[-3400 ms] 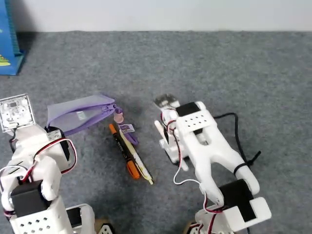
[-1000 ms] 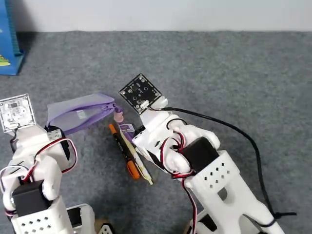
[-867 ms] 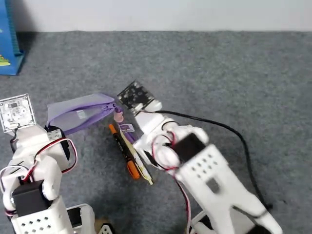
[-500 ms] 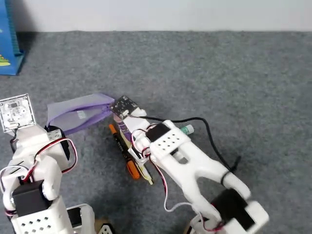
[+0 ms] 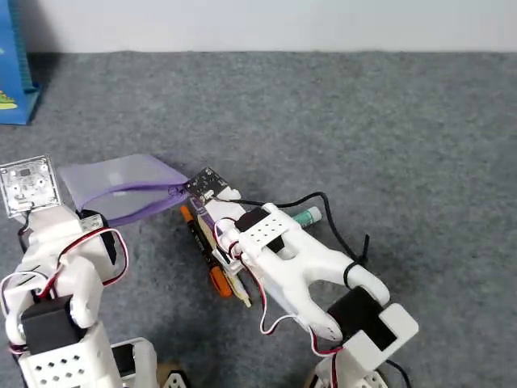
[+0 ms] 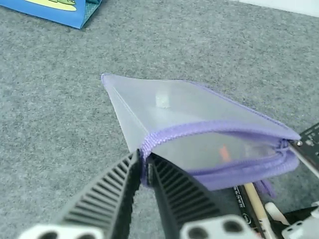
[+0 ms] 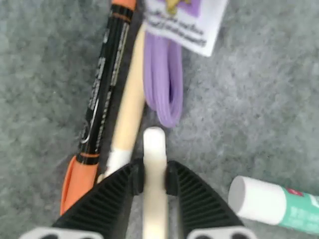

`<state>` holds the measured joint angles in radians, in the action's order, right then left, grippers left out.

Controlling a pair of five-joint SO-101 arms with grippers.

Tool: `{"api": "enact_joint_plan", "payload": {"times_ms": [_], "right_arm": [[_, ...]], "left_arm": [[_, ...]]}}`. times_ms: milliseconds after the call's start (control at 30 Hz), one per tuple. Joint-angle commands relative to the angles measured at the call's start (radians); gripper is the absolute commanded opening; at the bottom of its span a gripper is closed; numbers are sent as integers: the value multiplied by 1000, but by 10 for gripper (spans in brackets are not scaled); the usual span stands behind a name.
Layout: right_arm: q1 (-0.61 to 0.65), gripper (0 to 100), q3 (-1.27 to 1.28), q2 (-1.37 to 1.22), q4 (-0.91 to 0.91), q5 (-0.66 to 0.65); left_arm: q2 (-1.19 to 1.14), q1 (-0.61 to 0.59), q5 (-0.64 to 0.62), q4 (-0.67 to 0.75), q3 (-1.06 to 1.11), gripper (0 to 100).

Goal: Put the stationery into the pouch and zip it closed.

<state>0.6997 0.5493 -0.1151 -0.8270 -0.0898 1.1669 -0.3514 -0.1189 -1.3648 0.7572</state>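
Observation:
The purple pouch (image 5: 121, 190) lies at the left, its mouth held up. My left gripper (image 6: 143, 158) is shut on the zipper end of the pouch (image 6: 199, 119), raised at the left near the pouch's near edge (image 5: 93, 220). A black marker with orange ends (image 5: 206, 252) and a cream pen (image 5: 236, 283) lie side by side just right of the pouch. My right gripper (image 7: 154, 162) hangs right over them, shut on a white round-ended stick (image 7: 154, 144). Below it lie the marker (image 7: 99, 99), the cream pen (image 7: 129, 104) and the pouch's purple strap (image 7: 162, 79).
A green-and-white glue stick (image 5: 307, 216) lies just right of the right arm, beside the gripper (image 7: 269, 201). A blue box (image 5: 12, 73) stands at the far left edge. The grey carpet to the right and back is open.
The right arm swung left from beside the pens and came down over them, uncovering the glue stick. The pouch's mouth is still held up.

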Motion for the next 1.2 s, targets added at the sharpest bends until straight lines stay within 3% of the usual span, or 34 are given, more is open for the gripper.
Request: {"api": "enact_joint_plan", "payload": {"times_ms": [0, 200, 633, 967, 1167], "right_arm": [[-4, 9, -6, -5, 15, 5], [-33, 7, -3, 140, -81, 5], [-65, 7, -8, 743, -361, 2], [21, 7, -31, 1061, -325, 5], [51, 7, -44, 1144, -107, 6]], "left_arm": [[0, -6, 0, 25, -13, 13], [0, -6, 0, 21, -13, 13], [-3, 40, -8, 25, -36, 13], [-8, 158, -55, -20, -140, 13], [-8, 172, -55, -18, -143, 13]]}}
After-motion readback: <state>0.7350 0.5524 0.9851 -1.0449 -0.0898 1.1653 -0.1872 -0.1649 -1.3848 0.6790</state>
